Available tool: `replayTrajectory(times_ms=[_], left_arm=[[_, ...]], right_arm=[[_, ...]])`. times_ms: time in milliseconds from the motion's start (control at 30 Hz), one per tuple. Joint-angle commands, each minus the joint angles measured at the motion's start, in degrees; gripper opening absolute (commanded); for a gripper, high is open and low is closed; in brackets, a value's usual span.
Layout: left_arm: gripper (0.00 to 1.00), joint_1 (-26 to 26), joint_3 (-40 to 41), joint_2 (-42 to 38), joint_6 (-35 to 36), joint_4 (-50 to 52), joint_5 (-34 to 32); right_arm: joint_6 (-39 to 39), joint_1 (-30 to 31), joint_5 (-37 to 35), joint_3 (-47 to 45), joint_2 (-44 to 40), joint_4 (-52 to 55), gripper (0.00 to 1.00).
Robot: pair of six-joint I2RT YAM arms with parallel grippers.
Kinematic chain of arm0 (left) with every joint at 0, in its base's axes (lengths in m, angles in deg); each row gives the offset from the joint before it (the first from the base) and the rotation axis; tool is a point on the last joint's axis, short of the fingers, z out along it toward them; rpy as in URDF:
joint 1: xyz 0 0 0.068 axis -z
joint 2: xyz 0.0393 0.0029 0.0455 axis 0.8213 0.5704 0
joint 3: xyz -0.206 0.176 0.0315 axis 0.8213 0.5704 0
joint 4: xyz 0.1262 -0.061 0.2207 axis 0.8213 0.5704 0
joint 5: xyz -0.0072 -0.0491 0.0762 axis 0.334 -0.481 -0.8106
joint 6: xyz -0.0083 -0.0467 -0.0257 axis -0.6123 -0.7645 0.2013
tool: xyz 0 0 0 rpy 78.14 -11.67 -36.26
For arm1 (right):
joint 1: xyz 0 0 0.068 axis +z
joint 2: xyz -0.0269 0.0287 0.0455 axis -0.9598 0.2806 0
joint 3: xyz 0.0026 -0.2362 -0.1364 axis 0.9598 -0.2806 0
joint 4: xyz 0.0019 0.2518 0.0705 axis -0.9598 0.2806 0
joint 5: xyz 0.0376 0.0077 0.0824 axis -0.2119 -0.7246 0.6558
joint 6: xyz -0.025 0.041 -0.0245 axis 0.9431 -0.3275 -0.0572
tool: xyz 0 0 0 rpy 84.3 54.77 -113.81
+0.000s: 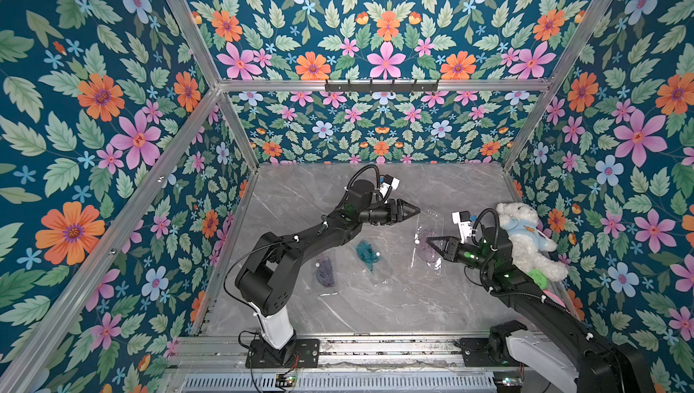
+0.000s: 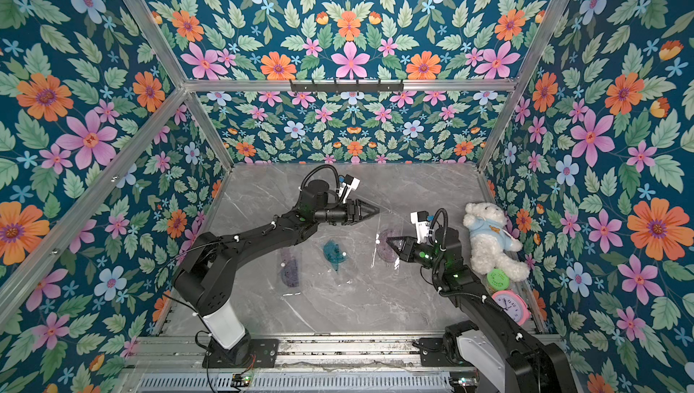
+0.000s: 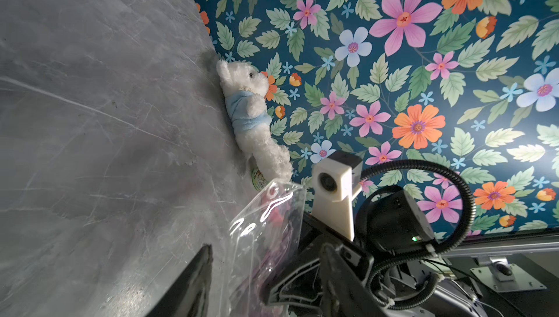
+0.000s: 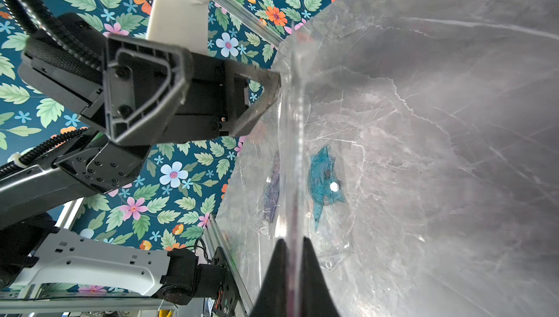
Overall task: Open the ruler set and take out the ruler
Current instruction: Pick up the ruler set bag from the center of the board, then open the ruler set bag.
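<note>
The ruler set is a clear plastic pouch [image 1: 428, 248] [image 2: 386, 250] with purple rulers inside, held up off the table at the right. My right gripper [image 1: 430, 240] [image 4: 292, 239] is shut on the pouch's edge, with the film and a purple strip pinched between the jaws. My left gripper [image 1: 417, 210] [image 3: 267, 247] is open at the pouch's far end. In the left wrist view the pouch [image 3: 266, 224] stands between its spread fingers. Neither of its fingertips [image 4: 270, 84] touches the pouch's rim [image 4: 295, 137]. The rulers are inside the pouch.
A blue ruler set [image 1: 366, 254] and a purple one [image 1: 325, 271] lie flat on the grey marble table [image 1: 375, 308]. A white teddy bear [image 1: 525, 237], a green disc [image 2: 497, 278] and a pink alarm clock [image 2: 510, 304] sit along the right wall.
</note>
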Motion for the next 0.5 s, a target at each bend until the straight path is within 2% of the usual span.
replayTrajectory(times_ms=[0,67,167,367,467], left_arm=[[0.58,1.0,-3.0,-3.6,18.9,20.6,-8.9],[0.59,4.1,-5.9,-5.8,29.4,32.1,-20.5],[0.59,8.8,-7.7,-6.9,36.0,39.6,-31.8],[0.60,15.8,-8.3,-5.4,36.4,41.3,-41.3],[0.60,17.7,-9.8,-2.8,35.6,41.5,-44.7]], right_arm=[[1.8,-0.5,-3.2,2.1,-2.4,4.5,0.00],[2.3,-0.9,-4.9,3.6,-3.4,7.3,0.00],[3.8,-1.0,-7.3,6.1,-3.9,10.7,0.00],[6.7,-1.0,-13.7,8.8,-5.3,16.3,0.00],[6.6,-0.9,-14.7,9.2,-5.6,17.1,0.00]])
